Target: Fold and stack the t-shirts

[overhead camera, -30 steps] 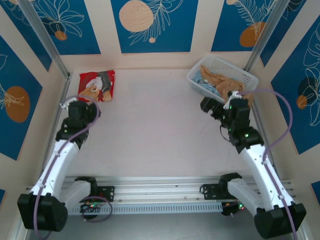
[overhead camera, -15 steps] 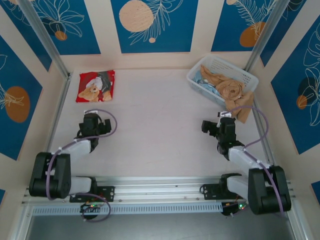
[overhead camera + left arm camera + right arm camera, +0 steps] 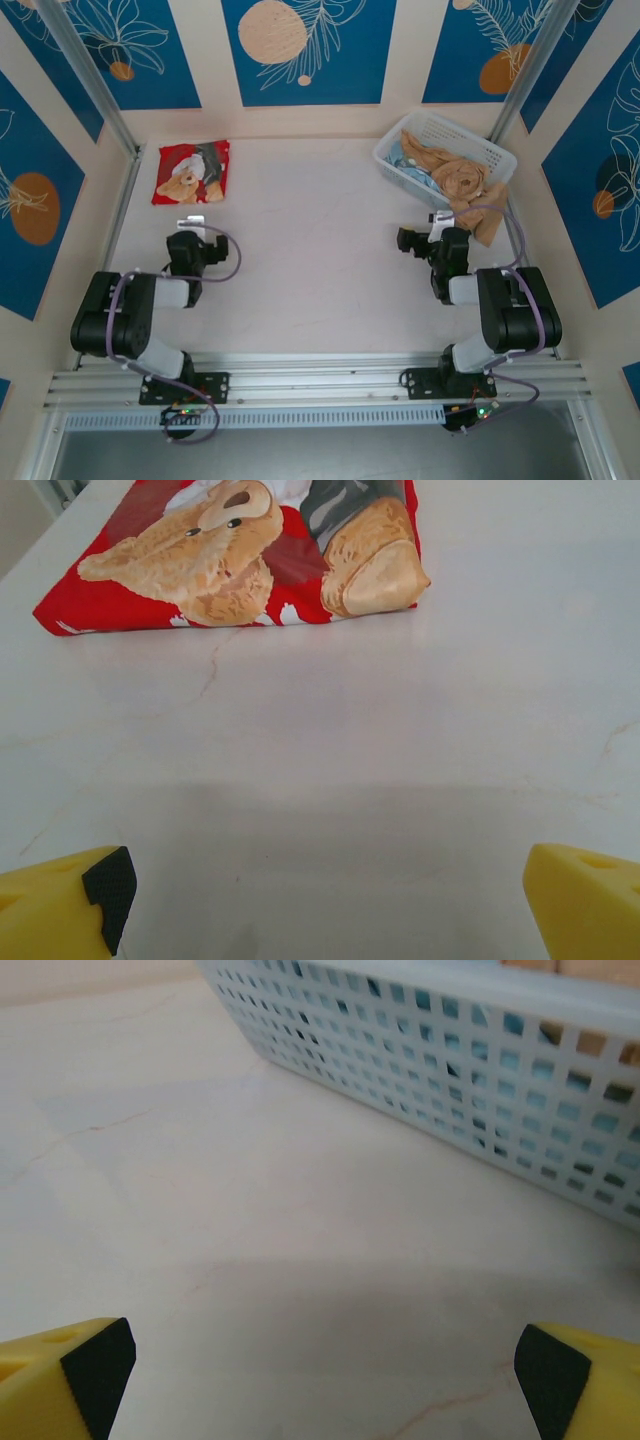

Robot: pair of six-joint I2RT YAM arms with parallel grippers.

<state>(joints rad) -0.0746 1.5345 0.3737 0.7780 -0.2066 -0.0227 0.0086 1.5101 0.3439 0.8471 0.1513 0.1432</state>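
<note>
A red t-shirt (image 3: 190,172) with a tan-and-grey bear print lies folded at the table's far left corner. In the left wrist view the same t-shirt (image 3: 250,560) lies flat ahead of the fingers. My left gripper (image 3: 190,232) rests low over the table a short way in front of it, open, its yellow fingertips (image 3: 60,910) wide apart with bare table between them. My right gripper (image 3: 434,226) sits low just in front of the white lattice basket (image 3: 497,158), also open and holding nothing, its fingertips (image 3: 70,1380) spread wide.
The basket (image 3: 450,1060) at the far right holds tan cloth (image 3: 455,178) and a bit of light blue cloth; the tan cloth hangs over the near rim. Walls and metal posts close in the table on three sides. Both arms are folded back near their bases.
Both arms have pulled back and folded down toward their bases. The left gripper moved away from the red t-shirt, the right one away from the basket. Both stayed open.
</note>
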